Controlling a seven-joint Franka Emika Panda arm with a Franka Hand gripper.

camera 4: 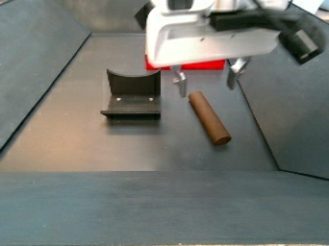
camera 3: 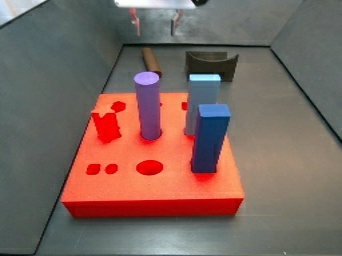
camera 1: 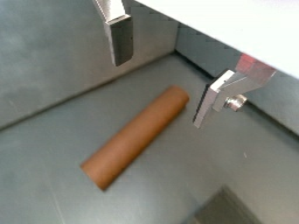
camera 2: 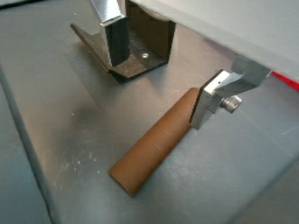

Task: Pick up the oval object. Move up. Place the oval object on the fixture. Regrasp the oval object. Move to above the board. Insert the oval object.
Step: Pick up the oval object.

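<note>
Gripper [camera 2: 158,74] hangs above the floor with fingers spread wide and empty, the oval object [camera 2: 158,144] lying flat below between them, just beside the fixture [camera 2: 128,48], near the bin's far wall.

The purple cylinder [camera 3: 148,103] hides at most a small end of the oval object [camera 3: 151,60].

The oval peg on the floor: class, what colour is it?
Brown; the peg shows best in a wrist view, under the open gripper.

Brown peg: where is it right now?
The brown peg lies flat on the floor beside the fixture, under the open hand, untouched.
</note>
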